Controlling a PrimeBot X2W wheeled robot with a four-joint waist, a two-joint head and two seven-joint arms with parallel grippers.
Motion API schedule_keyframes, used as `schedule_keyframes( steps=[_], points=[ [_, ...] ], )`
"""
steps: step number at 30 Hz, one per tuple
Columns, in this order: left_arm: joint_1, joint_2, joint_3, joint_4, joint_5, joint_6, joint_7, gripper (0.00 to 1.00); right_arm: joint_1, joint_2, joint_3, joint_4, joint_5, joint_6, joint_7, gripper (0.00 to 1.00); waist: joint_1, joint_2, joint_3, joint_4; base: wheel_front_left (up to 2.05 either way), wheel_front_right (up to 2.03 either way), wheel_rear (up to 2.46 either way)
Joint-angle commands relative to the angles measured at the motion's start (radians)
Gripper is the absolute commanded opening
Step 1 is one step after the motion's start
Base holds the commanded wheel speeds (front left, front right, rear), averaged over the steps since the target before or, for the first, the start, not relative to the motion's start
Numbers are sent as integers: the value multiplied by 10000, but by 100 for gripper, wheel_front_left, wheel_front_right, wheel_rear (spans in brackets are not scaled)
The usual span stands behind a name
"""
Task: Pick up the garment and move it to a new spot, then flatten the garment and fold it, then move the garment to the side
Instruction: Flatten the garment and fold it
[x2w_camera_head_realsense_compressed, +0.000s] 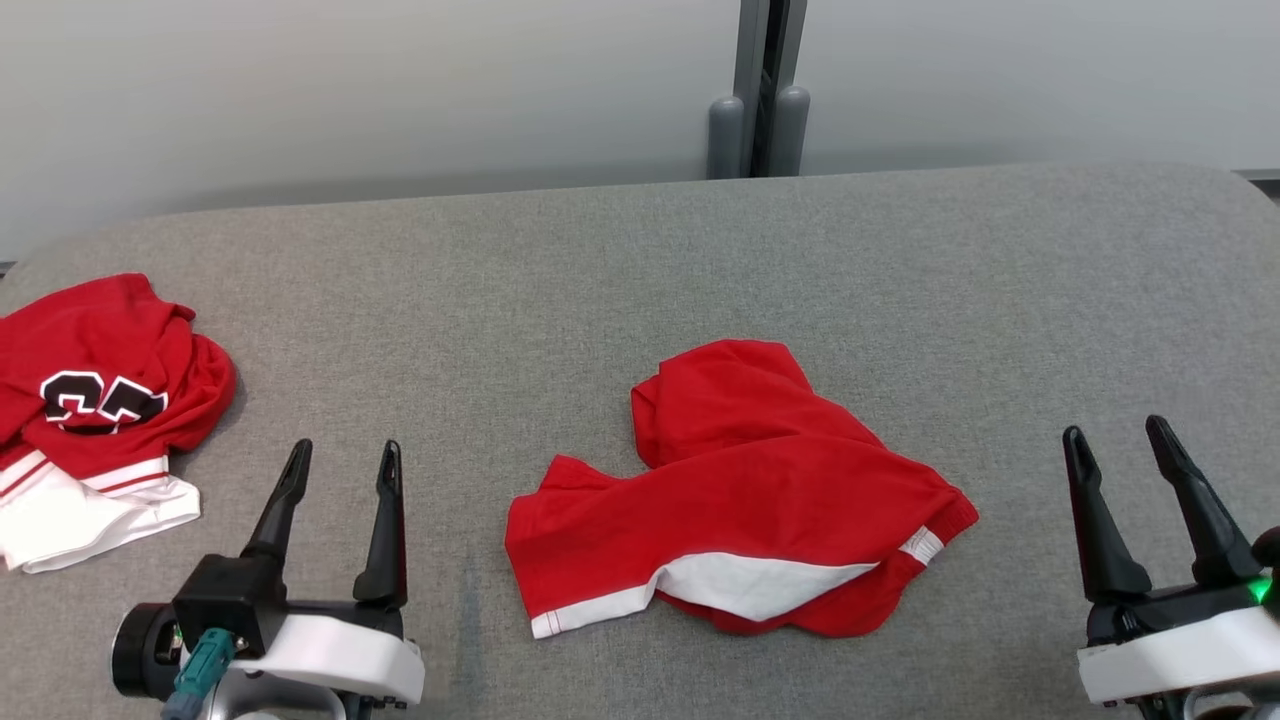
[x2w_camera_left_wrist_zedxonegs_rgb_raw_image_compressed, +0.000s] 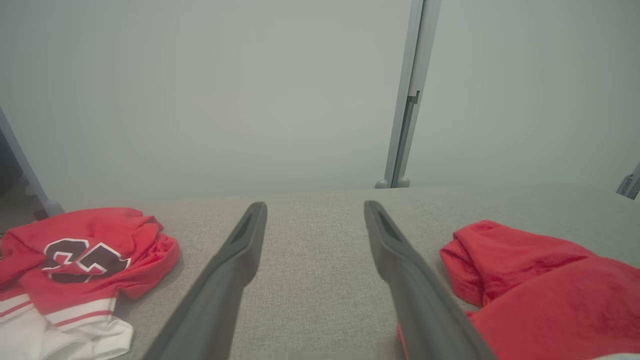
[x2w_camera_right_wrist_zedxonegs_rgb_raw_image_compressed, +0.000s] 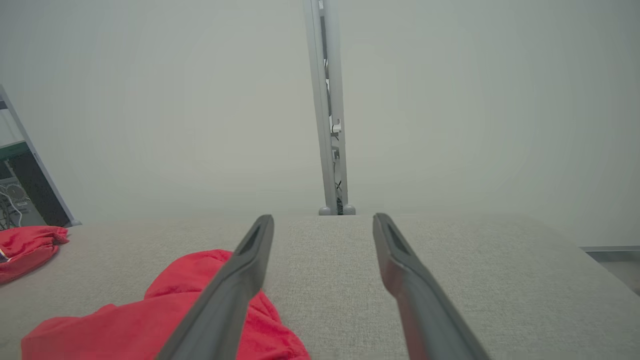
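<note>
Well, both pincers stood released and empty when I checked: the left gripper (x2w_camera_head_realsense_compressed: 346, 446) low on the left, the right gripper (x2w_camera_head_realsense_compressed: 1115, 427) far to the right, each apart from the cloth. The garment (x2w_camera_head_realsense_compressed: 740, 490), red shorts I think, lay crumpled mid-table (x2w_camera_head_realsense_compressed: 640, 270) between them, with a white hem turned up at its near edge. I judged the arms were parked on either side so that both could reach in for the first pickup, not yet begun. A second red shirt (x2w_camera_head_realsense_compressed: 95, 400) with a black number lay bunched near the left gripper. The head camera gave me the whole outline and the white hem. The left wrist camera, low over the surface, gave me how high the far fold stood, just right of its fingers. The right wrist camera put the cloth behind its left finger.
</note>
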Motion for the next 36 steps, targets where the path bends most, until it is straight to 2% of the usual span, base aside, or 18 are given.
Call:
schedule_keyframes(
  steps=[1,11,17,26,36],
  points=[
    [150,41,11,-44,-77,74,0,100,148,123,-57,112,-161,3,-69,100,0,0,-152,35,0,0,0],
    [809,51,-109,52,-289,93,36,100,685,563,-143,441,-656,1,13,100,0,0,-819,150,0,0,0],
    [983,70,-77,197,-434,-62,-60,100,1016,772,-209,416,-858,1,108,100,0,0,-1244,222,0,0,0],
    [916,187,-119,478,-461,-302,-180,100,1209,878,-335,170,-1118,1,321,100,0,0,-1558,266,0,0,0],
    [790,29,-333,840,-522,-358,-55,100,1388,1008,-314,199,-1108,3,606,100,0,0,-1556,229,0,0,0]
  ],
)
